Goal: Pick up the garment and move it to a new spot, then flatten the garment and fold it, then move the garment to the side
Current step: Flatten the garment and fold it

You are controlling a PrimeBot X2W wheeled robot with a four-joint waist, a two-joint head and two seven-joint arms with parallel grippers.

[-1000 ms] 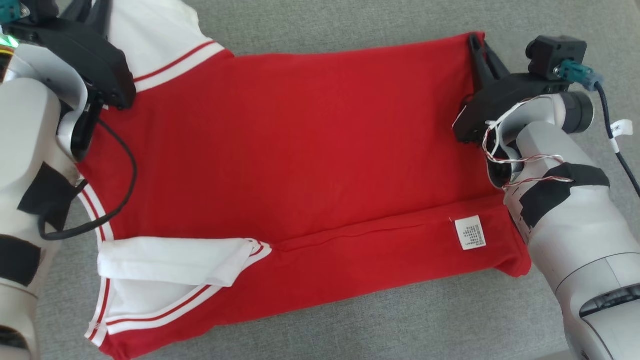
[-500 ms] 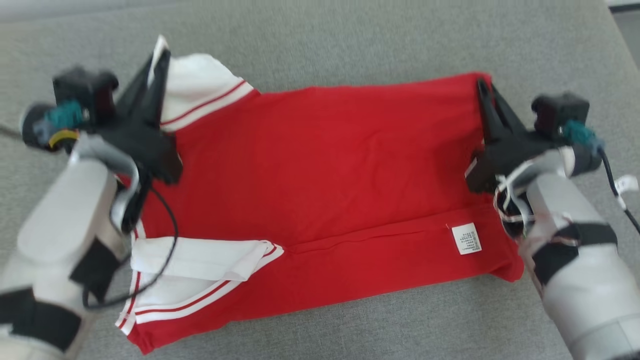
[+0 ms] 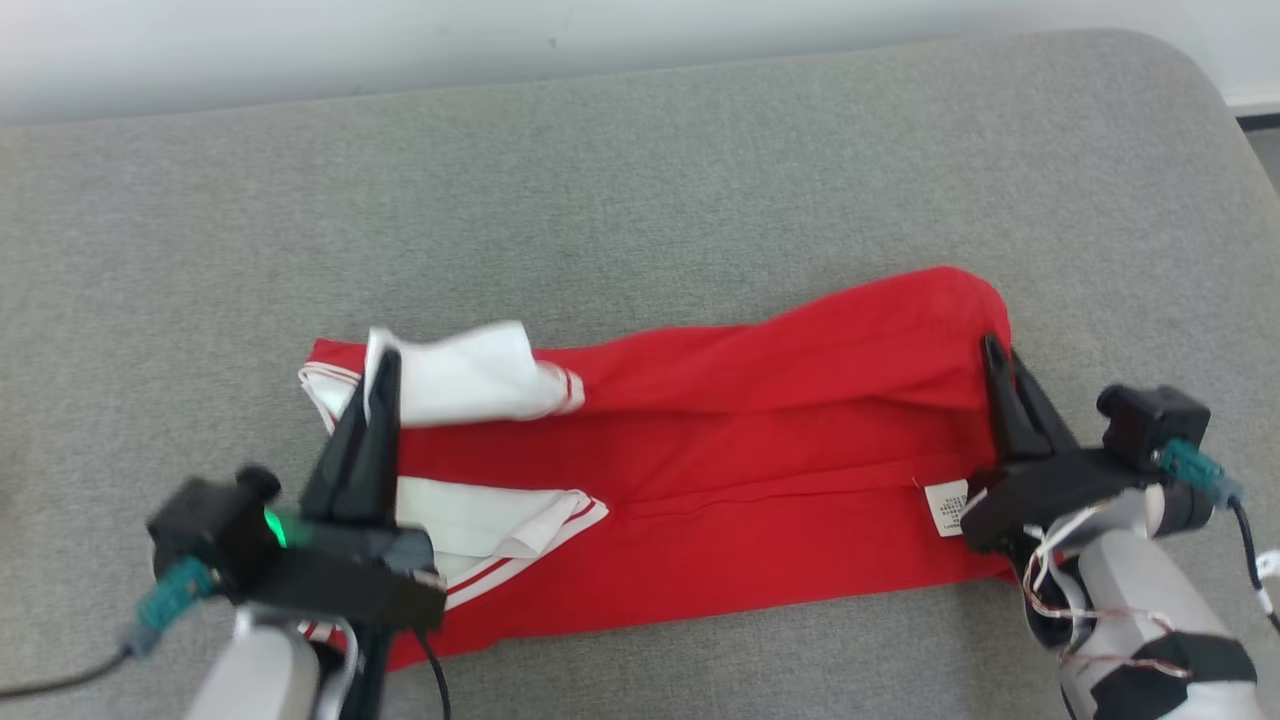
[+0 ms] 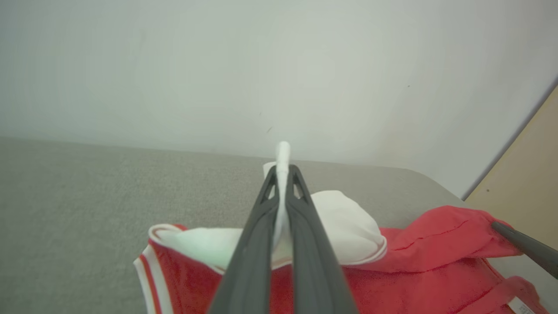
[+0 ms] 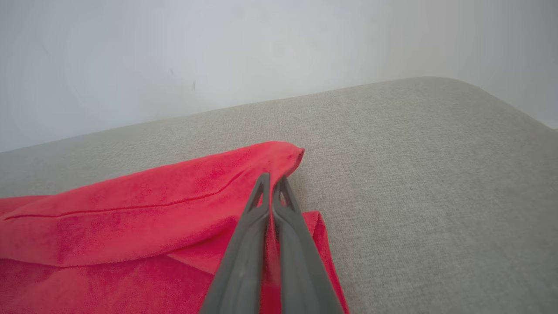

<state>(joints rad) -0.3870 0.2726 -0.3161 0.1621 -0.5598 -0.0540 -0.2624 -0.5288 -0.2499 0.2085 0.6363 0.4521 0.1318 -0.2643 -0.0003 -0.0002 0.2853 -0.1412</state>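
The garment [image 3: 760,420] is a red shirt with white, red-striped sleeves, lying across the grey cushion with its far edge lifted and rolled toward me. My left gripper [image 3: 385,355] is shut on the garment's white sleeve [image 4: 283,157], which sticks up between the fingertips. At the other end my right gripper [image 3: 992,345] is shut on the garment's red far corner [image 5: 283,159]. A white care label [image 3: 946,506] shows near the right gripper's base. The far edge hangs between both grippers in a fold over the lower layer.
The grey cushion [image 3: 640,200] stretches bare behind the garment up to a pale wall [image 3: 400,40]. Its rounded right corner [image 3: 1190,80] drops off to the floor. A dark cable [image 3: 60,680] trails from my left wrist.
The head camera has tilted up, so the whole picture shifted. Both grippers have lifted the garment's far edge and drawn it toward me, folding it over the near half.
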